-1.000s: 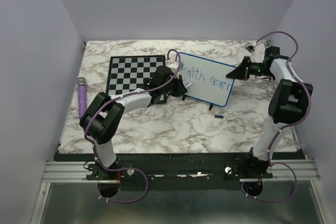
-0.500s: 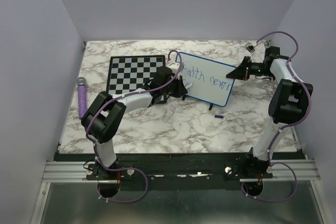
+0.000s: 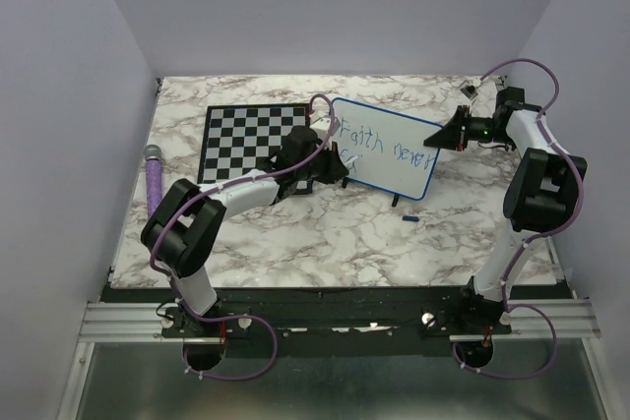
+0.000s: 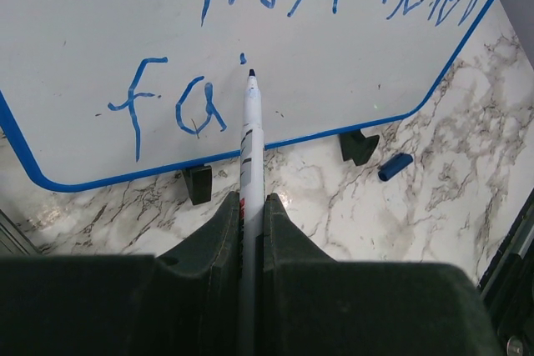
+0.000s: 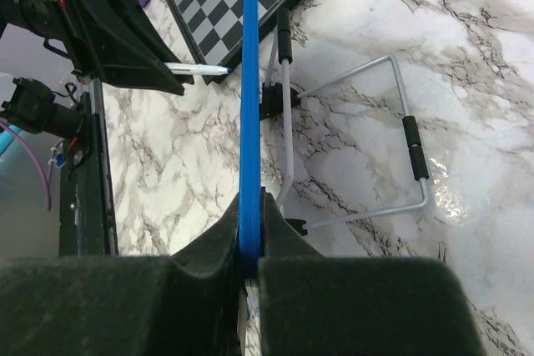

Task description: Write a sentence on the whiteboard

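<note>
The sentence (image 3: pixel 392 151) on the whiteboard (image 4: pixel 350 81) is judged a little over half written: "Faith never" is finished on the top line, but only "fa" and an "i" dot are down on the second, so the rest of "fails" is left. The left tool (image 4: pixel 252 206) is closed tightly on a marker (image 4: pixel 249 122), its tip held at the board straight ahead, just under that dot; contact cannot be confirmed. The board's blue edge is clamped in the closed right tool (image 5: pixel 250 235), with the board steadied on the table (image 4: pixel 434 206).

whiteboard (image 3: pixel 404 177) white, blue frame | sentence (image 3: pixel 406 152) blue | chessboard (image 3: pixel 246 135) black-white checks | cap (image 4: pixel 394 167) perhaps dark blue
</note>
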